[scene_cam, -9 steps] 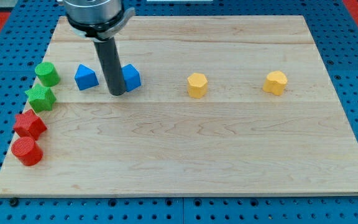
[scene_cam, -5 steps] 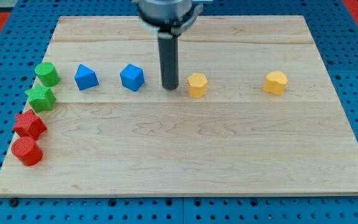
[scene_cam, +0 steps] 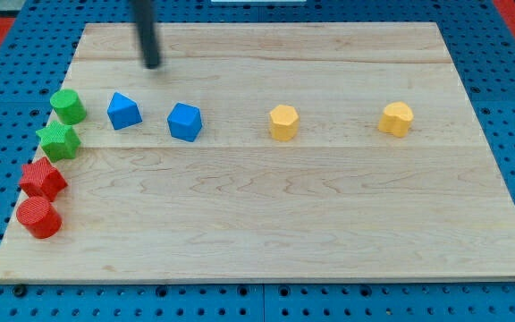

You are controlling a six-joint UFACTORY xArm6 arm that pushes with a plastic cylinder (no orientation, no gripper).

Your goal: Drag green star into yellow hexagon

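So far, we judge, nothing of the drag has been accomplished. The green star-shaped block (scene_cam: 58, 140) sits at the left edge of the pale wooden board (scene_cam: 266, 233), just beside the green cylinder block (scene_cam: 67, 105) on its far side and the red star-like block (scene_cam: 42, 179) on its near side; a red cylinder block (scene_cam: 38, 217) lies nearer still. We cannot make out whether the star touches these neighbours or merely stands close to them.

We see two yellow blocks: the nearer-to-centre yellow hexagon block (scene_cam: 282, 122) and the right-hand yellow heart-shaped block (scene_cam: 397, 118) further to the right. The task means the hexagon, though both are well apart from the green star, so the whole travel remains.

Our arm carries no pincer at all, only a dark rod, so there is nothing to open or close and nothing is held. Our tip (scene_cam: 154, 65) is moving fast over the far part of the board, beyond the blue pointed block (scene_cam: 123, 111) and the blue cube-like block (scene_cam: 185, 122), touching no block and well apart from the star.

What is left, in our judgement, is everything: bring the tip round to the star's left side, then push it rightward. The two blue blocks stand between the star and the yellow ones, so the path would likely need to pass on their near side.
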